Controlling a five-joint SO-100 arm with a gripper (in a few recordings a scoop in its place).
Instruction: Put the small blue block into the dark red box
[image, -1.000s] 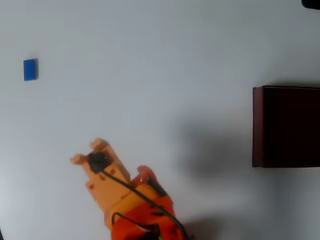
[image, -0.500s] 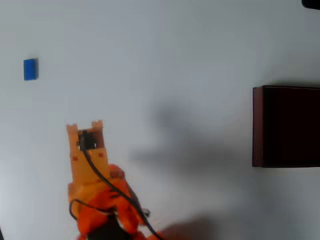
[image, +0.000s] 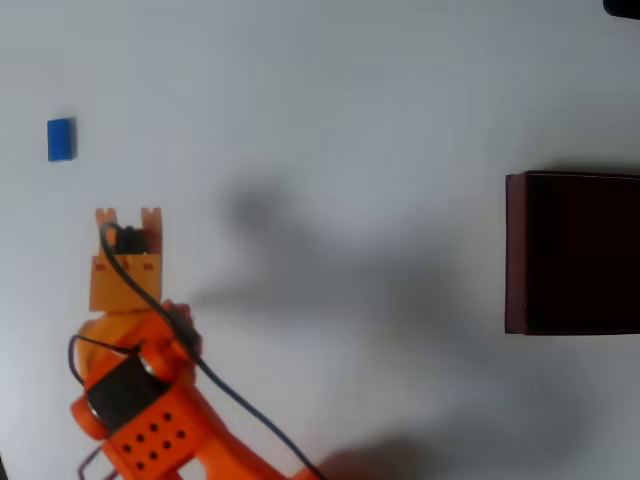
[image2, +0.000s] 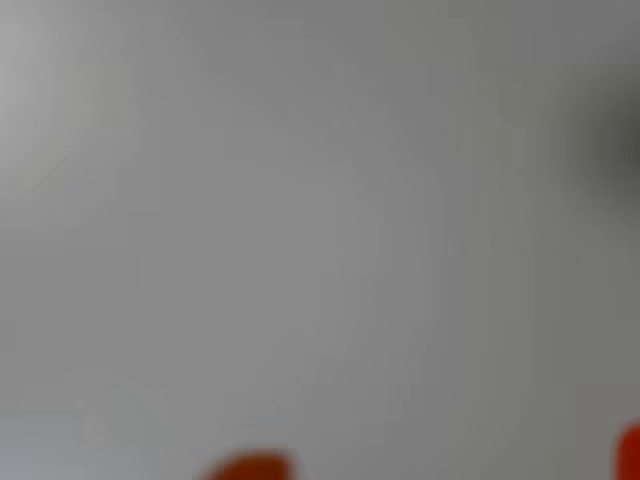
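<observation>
In the overhead view the small blue block (image: 60, 139) lies on the white table at the far left, upper part. My orange gripper (image: 128, 214) points up the picture, below and to the right of the block, with a clear gap of table between them. Its two fingertips stand apart with nothing between them, so it is open. The dark red box (image: 572, 253) sits at the right edge, its dark inside showing and its right part cut off by the frame. The wrist view is a blur of grey table with two orange fingertips (image2: 248, 468) at the bottom edge.
The arm's orange body (image: 140, 400) and black cable fill the lower left corner in the overhead view. Its soft shadow falls across the middle of the white table (image: 350, 120). A dark object (image: 622, 6) pokes in at the top right corner.
The arm has swung left and up the picture, turning from a leftward tilt to pointing straight up. The gripper is now much closer to the blue block. Block and box have not moved.
</observation>
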